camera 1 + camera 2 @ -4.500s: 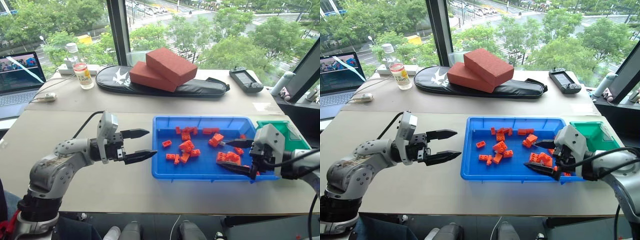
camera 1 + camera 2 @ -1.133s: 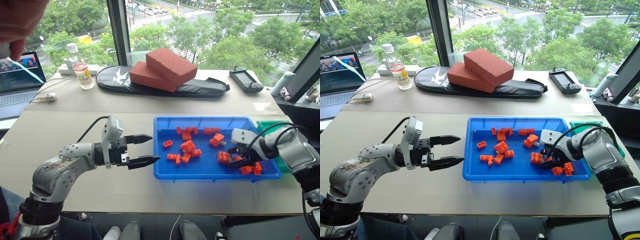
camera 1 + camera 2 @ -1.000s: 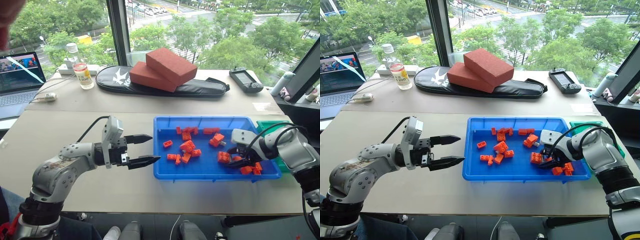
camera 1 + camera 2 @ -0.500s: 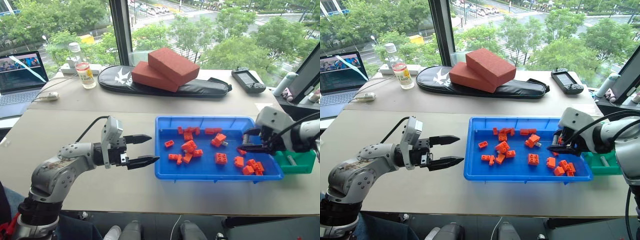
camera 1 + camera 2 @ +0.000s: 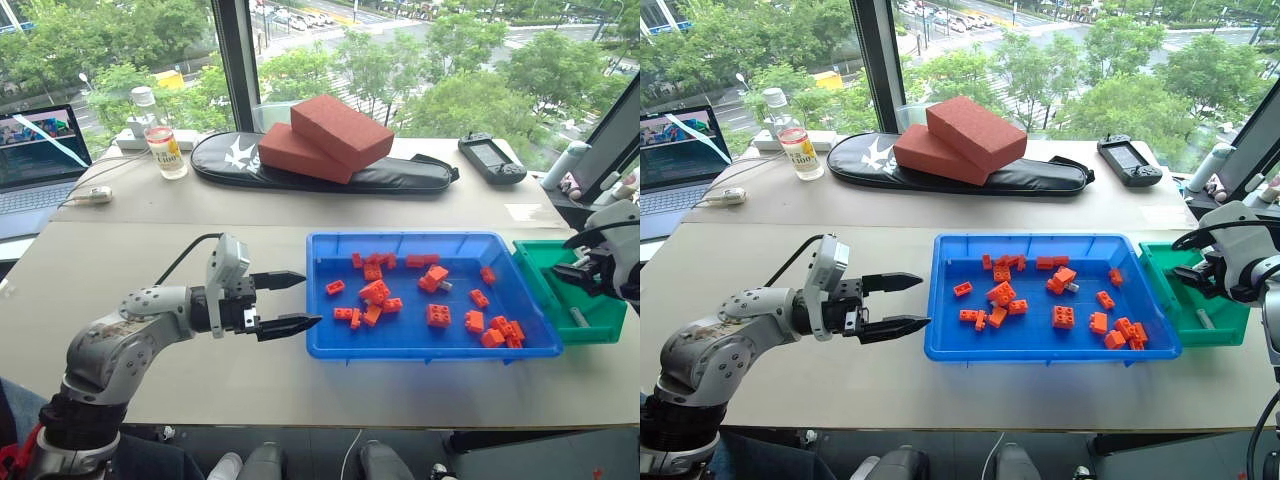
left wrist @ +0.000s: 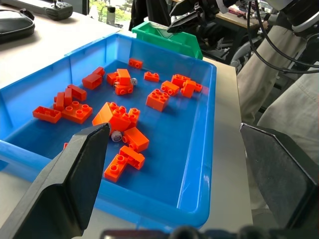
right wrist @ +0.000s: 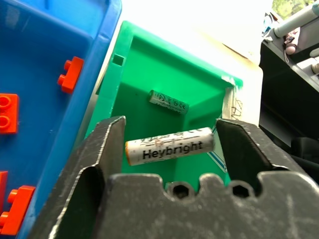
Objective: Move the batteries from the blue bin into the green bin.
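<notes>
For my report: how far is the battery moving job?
Done: one battery lies in the green bin. In hand: another is loose inside the open right gripper, above it. Left: at least one grey cylinder among bricks in the blue bin.

Head stereo pair looks forward and down across the beige table (image 5: 250, 380). Left wrist camera, low, faces the bright-blue plastic tray (image 6: 199, 149); right wrist camera close above the teal-green plastic bin (image 7: 149, 74). Both shared.
</notes>
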You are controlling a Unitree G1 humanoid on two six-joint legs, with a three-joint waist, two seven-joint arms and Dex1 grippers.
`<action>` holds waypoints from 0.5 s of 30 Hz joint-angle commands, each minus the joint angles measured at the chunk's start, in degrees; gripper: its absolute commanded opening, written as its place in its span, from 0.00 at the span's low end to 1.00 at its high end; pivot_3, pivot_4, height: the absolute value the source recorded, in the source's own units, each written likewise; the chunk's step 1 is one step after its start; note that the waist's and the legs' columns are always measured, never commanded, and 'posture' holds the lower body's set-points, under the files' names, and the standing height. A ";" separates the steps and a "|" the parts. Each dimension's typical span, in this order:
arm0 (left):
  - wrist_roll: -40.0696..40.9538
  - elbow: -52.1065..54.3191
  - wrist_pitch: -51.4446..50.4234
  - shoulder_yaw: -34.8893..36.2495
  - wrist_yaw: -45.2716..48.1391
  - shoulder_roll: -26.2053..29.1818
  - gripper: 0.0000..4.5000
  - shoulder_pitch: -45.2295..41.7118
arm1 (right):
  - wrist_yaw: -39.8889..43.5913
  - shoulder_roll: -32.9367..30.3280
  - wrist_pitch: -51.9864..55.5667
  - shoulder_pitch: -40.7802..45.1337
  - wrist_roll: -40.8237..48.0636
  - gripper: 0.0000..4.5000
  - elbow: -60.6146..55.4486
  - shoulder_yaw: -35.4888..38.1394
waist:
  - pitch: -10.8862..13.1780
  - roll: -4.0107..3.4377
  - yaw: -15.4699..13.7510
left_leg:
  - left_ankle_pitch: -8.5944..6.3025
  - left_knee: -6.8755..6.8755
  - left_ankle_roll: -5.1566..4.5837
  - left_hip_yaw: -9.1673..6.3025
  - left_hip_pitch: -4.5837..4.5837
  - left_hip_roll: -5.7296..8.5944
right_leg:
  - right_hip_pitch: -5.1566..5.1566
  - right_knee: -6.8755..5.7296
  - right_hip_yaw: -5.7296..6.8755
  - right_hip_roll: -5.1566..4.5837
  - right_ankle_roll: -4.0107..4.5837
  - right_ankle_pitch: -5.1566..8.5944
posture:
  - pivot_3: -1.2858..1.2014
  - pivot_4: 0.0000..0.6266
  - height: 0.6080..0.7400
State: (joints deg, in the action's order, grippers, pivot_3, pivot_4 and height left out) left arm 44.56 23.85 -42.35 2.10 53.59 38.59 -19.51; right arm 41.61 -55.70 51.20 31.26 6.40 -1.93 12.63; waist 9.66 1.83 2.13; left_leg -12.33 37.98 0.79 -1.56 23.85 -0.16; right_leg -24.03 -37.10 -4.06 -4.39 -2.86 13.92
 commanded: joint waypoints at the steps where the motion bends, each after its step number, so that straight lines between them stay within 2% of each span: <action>1: 0.05 0.93 0.98 0.36 0.24 0.08 1.00 -0.34 | 2.99 3.86 -0.18 2.02 4.67 0.99 -4.29 -3.63 | 0.00 0.01 0.04 | 0.00 0.00 0.00 0.00 0.00 0.01 | 0.02 0.01 0.00 -0.01 0.00 0.00 | 0.52 0.24 1.00; 3: 0.07 0.89 1.01 0.31 0.19 -0.04 1.00 -0.38 | 4.93 6.29 -0.94 1.80 6.13 0.99 -5.15 -6.89 | 0.00 0.00 0.13 | 0.00 0.00 0.00 0.00 0.00 0.01 | 0.03 0.02 0.00 -0.02 0.00 0.00 | 0.52 0.24 1.00; 8: 0.18 1.11 0.90 0.36 -0.08 -0.31 1.00 -0.31 | 3.87 11.61 -6.43 2.99 4.81 0.99 3.39 -11.13 | 0.00 0.01 -0.07 | 0.00 0.00 0.00 -0.01 0.01 0.05 | 0.01 0.00 0.00 -0.05 -0.01 0.00 | 0.52 0.24 1.00; 15: 0.17 1.83 0.94 0.81 -0.51 -0.05 1.00 0.11 | 2.75 12.97 -7.79 4.14 4.43 0.99 8.14 -12.34 | 0.00 0.00 -0.29 | 0.00 0.00 0.00 -0.03 0.05 0.07 | -0.04 0.00 0.01 -0.06 -0.01 -0.01 | 0.52 0.24 1.00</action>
State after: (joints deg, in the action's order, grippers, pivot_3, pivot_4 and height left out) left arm 44.46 23.84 -42.35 1.86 53.22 38.20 -19.46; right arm 44.90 -42.60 45.04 34.31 11.39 5.89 -0.36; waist 9.66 1.83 1.84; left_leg -12.33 37.98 0.79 -1.59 23.91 -0.09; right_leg -24.07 -37.10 -4.05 -4.44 -2.87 13.91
